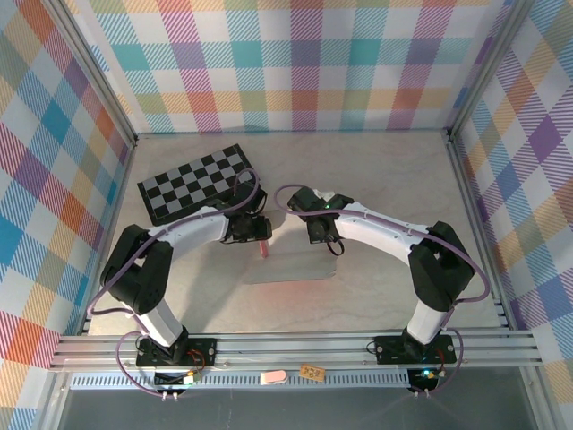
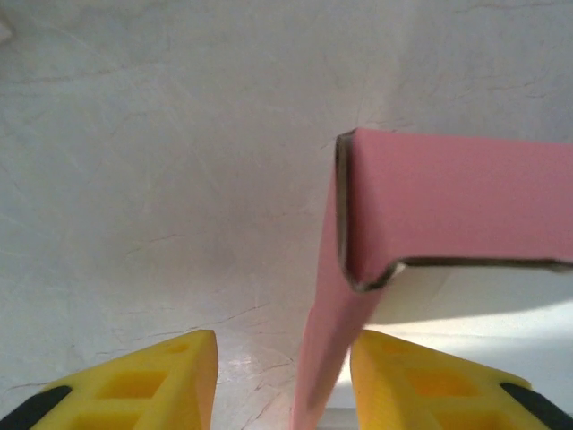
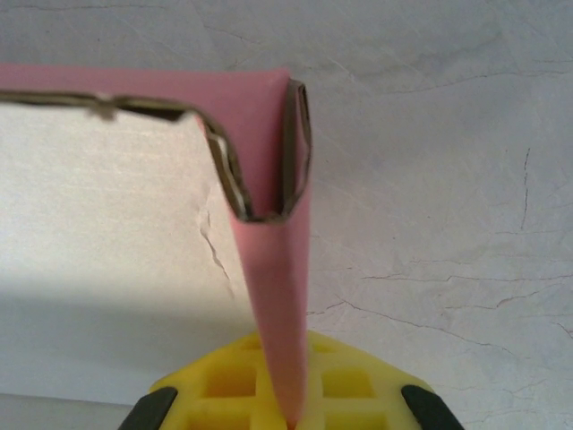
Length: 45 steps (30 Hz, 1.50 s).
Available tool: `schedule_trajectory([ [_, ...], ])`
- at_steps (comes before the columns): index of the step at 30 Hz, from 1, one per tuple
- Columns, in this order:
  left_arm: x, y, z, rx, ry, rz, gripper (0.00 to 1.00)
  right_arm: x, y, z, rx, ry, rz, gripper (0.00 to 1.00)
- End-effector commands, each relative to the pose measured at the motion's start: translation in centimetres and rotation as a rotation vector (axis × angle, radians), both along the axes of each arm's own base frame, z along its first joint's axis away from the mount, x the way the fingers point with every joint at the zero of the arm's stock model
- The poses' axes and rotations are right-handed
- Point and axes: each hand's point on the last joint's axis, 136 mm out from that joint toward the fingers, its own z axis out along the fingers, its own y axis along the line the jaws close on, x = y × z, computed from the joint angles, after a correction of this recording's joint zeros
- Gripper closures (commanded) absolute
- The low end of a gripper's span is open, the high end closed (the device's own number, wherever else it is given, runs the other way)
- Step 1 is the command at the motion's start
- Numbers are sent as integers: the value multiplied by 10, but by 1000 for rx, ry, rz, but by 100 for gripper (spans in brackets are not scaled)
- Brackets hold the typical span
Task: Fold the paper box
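Observation:
The paper box [image 1: 295,269] lies on the table between both arms, its pale inner face up and its pink side walls folded upright. In the left wrist view a pink corner of the paper box [image 2: 448,197] stands up, one wall running down between my yellow fingers [image 2: 170,376]. My left gripper [image 2: 282,358] is open; the wall sits close to the right finger, with a clear gap to the left one. From above, the left gripper [image 1: 255,231] hovers at the box's left end. My right gripper [image 3: 291,399] is shut on the paper box [image 3: 260,116] at an upright pink wall; it shows at the box's right end [image 1: 320,235].
A black-and-white checkered board [image 1: 199,184] lies at the back left, just behind the left arm. Plaid walls enclose the table on three sides. An aluminium rail [image 1: 286,349] runs along the near edge by the arm bases.

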Motion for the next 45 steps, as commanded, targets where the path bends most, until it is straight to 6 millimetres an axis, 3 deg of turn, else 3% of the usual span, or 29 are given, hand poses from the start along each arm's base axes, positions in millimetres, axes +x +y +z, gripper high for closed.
schedule_trajectory([
  [1,9,-3,1,-7,-10,-12,65,4,-3,7,-11,-17,-18,100],
  [5,15,10,-4,75,-26,18,79,5,-3,7,-10,-16,-19,100],
  [8,14,24,-9,158,-15,48,99,4,-5,5,-19,-11,-26,100],
  [14,4,27,-4,238,-32,63,100,2,-13,2,-70,9,-75,100],
  [17,5,25,4,215,-49,80,88,2,-14,0,-85,20,-91,100],
  [21,8,21,29,167,-87,96,59,3,-15,0,-90,18,-95,100],
  [24,8,16,50,110,-114,109,51,3,-17,-1,-109,21,-101,100],
  [30,7,10,87,17,-150,133,44,4,-23,-6,-139,53,-137,100],
  [36,12,33,139,23,-223,213,48,4,-49,-20,-79,143,-296,100],
  [41,16,44,183,-5,-280,240,48,0,-87,-36,57,280,-590,100],
  [45,12,46,200,-18,-296,232,49,-11,-110,-46,146,375,-870,100],
])
